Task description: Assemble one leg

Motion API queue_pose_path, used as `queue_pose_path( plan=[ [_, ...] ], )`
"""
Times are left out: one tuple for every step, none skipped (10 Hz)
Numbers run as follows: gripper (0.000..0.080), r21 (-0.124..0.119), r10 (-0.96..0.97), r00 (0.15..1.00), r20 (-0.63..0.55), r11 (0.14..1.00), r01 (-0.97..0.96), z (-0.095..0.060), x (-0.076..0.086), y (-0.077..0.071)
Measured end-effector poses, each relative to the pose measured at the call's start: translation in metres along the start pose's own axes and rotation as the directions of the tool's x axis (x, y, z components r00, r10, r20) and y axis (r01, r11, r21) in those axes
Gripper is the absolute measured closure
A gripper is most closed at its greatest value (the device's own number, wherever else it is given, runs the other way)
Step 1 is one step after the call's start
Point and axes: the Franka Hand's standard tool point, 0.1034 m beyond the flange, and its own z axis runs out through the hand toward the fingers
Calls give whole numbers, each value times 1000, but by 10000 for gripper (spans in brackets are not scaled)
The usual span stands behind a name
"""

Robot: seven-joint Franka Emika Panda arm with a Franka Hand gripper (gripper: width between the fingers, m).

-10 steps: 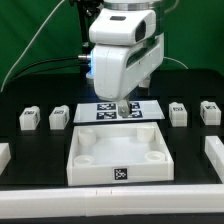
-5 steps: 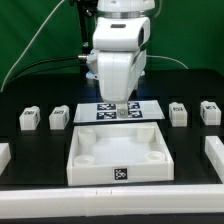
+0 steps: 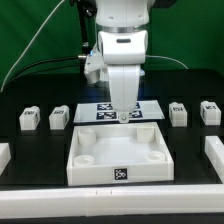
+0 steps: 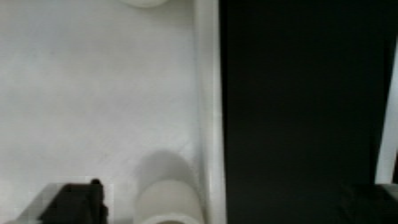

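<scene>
black table (image 3: pixel 30 200), gripper (image 3: pixel 123 115) spread wide and empty, above white tray (image 3: pixel 95 178) back rim

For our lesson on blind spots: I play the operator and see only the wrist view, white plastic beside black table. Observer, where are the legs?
Observer: The left outer leg and left inner leg stand beside the tray, on the exterior view's left.
Operator: And opposite?
Observer: The right inner leg and right outer leg stand on the exterior view's right.
Operator: What am I above?
Observer: The gripper hangs over the tray's far wall; the marker board lies beyond.
</scene>
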Motion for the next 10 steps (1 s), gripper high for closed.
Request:
queue_pose_path(
  plan=[
    [150, 11, -3, 1000, -3, 1000, 3, 7, 2, 1],
    [150, 25, -3, 1000, -6, 1000, 3, 16, 3, 2],
    [150, 36, -1, 1000, -8, 999, 1, 23, 3, 2],
    [150, 42, 1, 1000, -9, 999, -1, 27, 2, 2],
    [150, 47, 3, 1000, -10, 999, -2, 30, 2, 1],
    [150, 50, 5, 1000, -9, 999, -5, 31, 1, 0],
    [150, 50, 15, 1000, -9, 999, -14, 31, 1, 0],
    [276, 50, 18, 1000, -9, 999, -18, 31, 1, 0],
    [416, 50, 19, 1000, -9, 999, -18, 31, 1, 0],
    [550, 50, 19, 1000, -9, 999, -19, 31, 1, 0]
  ],
)
